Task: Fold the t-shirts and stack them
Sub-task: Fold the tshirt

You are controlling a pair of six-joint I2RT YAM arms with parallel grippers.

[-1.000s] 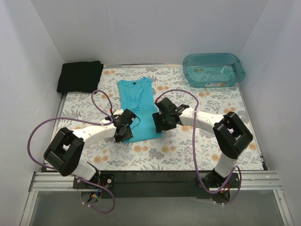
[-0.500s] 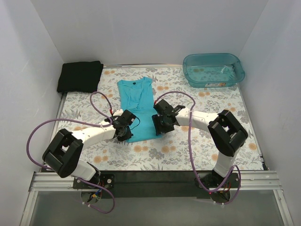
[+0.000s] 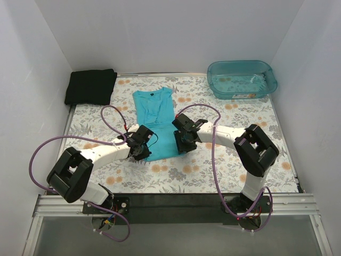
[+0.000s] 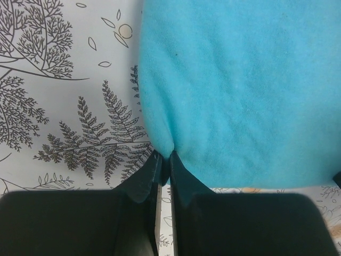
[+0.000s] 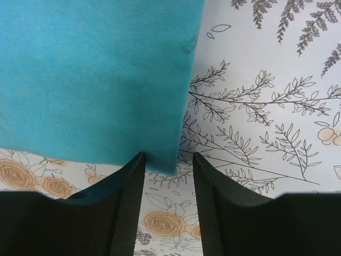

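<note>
In the middle of the table (image 3: 224,170) the teal shirt (image 3: 156,114) lies flat; the black shirt (image 3: 90,86) sits folded far left. The left gripper (image 4: 164,158) pinches the teal hem's corner; the right gripper (image 5: 168,160) stands apart around the other corner.

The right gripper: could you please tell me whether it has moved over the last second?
Yes. In the top view the right gripper has come down a little to the near right corner of the turquoise t-shirt.
</note>
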